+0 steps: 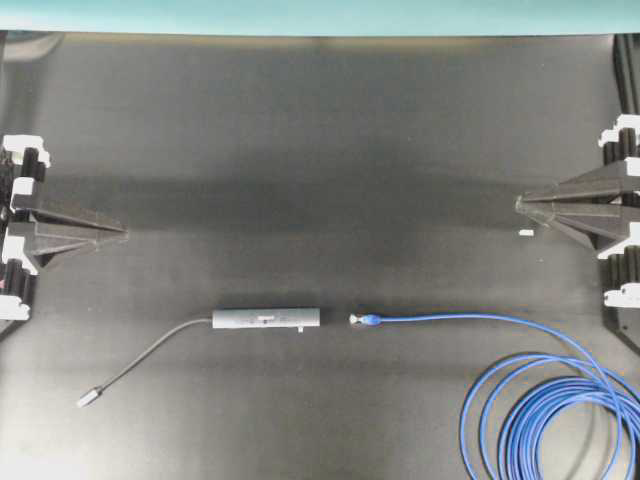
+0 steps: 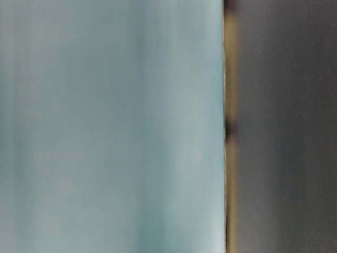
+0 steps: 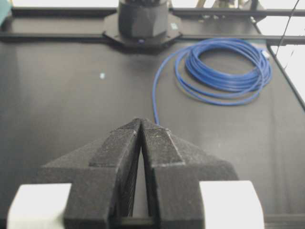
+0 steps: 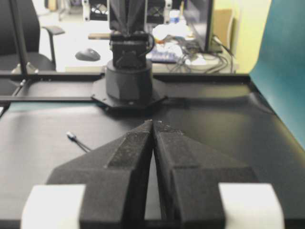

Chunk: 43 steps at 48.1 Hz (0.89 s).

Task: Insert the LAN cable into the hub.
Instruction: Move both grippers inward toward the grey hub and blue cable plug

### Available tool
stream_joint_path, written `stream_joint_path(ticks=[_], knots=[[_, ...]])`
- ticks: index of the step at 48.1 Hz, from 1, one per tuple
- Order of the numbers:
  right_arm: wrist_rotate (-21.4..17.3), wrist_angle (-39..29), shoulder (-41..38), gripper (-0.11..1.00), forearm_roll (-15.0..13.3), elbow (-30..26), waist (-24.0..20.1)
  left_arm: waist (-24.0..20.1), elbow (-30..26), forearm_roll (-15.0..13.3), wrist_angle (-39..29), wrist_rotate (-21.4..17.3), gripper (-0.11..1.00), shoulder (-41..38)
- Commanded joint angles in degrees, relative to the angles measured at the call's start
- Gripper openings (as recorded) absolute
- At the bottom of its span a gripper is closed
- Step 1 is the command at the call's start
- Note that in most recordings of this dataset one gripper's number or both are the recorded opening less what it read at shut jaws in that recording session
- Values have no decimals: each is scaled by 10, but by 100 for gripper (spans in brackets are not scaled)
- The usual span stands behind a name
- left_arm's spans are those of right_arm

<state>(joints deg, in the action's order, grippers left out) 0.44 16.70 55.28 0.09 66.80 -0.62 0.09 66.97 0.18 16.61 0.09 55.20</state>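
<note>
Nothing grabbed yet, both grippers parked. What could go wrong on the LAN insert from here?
1. The hub lies loose on the mat; pushed by the plug, it would likely slide unless the left gripper pins it.
2. Most of the cable is coiled at the right; lifting the plug end may drag the loops and twist it off line.
3. The grey lead trails left of the hub and might snag the left gripper.

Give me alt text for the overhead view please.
On a black table, the hub lies beside the LAN cable, its plug facing the hub across a small gap. The left gripper and right gripper wait shut at the sides.
</note>
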Motion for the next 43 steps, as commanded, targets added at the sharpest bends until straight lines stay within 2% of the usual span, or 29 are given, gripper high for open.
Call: stream_joint_path(ticks=[1,5,12,15,25,31,37,43], knots=[[-9,2,-9,3,2,-4,4,11,-20,25,10,22,6,-5],[-15,-17,-25,2,10,-8,2,14,-28,25,11,40,0,-17],[-27,-51,-69,0,11,-37,-8,25,-37,25,15,105,0,-46],[-27,-61,-91,0,11,-48,-13,29,-38,25,16,115,0,-57],[-32,-62,-136,0,13,-59,-21,22,-40,25,59,77,0,-93],[-47,-74,-163,0,18,-66,-25,20,-51,25,78,61,0,-118],[-66,-86,-180,0,18,-71,-25,17,-54,25,74,57,0,-140],[-66,-88,-186,2,18,-72,-25,16,-55,25,75,57,0,-171]])
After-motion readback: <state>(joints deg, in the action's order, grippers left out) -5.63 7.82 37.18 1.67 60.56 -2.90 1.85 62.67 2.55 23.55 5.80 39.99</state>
